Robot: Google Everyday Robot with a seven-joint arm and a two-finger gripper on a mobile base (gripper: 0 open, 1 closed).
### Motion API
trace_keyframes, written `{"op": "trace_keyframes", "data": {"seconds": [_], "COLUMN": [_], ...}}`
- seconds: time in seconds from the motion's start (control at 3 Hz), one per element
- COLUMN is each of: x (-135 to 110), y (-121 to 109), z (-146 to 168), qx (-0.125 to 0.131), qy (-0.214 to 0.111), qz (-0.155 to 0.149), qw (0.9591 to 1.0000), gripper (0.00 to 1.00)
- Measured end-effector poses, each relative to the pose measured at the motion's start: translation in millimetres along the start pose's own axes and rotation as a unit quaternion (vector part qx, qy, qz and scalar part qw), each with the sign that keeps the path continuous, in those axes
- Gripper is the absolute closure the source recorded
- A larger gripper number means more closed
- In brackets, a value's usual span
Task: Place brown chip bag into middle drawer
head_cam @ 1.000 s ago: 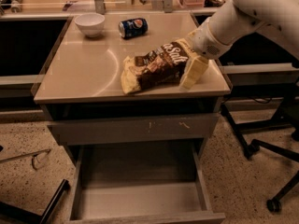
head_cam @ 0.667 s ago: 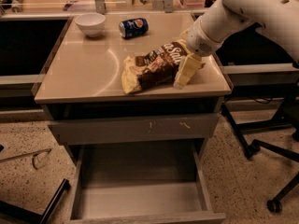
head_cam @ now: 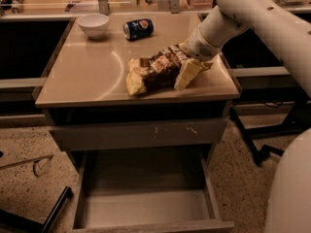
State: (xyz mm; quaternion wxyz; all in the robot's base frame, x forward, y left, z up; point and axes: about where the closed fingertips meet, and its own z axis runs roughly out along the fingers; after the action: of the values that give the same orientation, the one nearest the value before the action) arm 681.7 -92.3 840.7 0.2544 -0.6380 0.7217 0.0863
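The brown chip bag [head_cam: 155, 71] lies on its side on the cabinet top [head_cam: 87, 76], near the front right, with pale yellow ends. My gripper [head_cam: 188, 69] comes down from the upper right on the white arm [head_cam: 252, 13] and is at the bag's right end, touching or overlapping it. The middle drawer [head_cam: 146, 208] is pulled out below the cabinet, open and empty, showing a flat grey floor.
A blue soda can [head_cam: 138, 28] lies at the back of the top and a white bowl [head_cam: 93, 24] stands at the back left. A closed grey drawer front with pale scratches [head_cam: 141, 131] sits above the open drawer. Chair legs [head_cam: 272, 144] stand at the right.
My gripper has moved left along the cabinet top onto the right end of the chip bag. The bag has hardly shifted. The drawer stays open.
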Motion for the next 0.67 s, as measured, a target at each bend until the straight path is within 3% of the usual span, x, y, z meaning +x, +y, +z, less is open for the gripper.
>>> {"op": "trace_keyframes", "data": {"seconds": [0.67], "x": [0.4], "y": [-0.7], "z": [2.1], "qx": [-0.002], "qy": [0.0], "qz": [0.0], "qw": [1.0], "gripper": [0.65]}}
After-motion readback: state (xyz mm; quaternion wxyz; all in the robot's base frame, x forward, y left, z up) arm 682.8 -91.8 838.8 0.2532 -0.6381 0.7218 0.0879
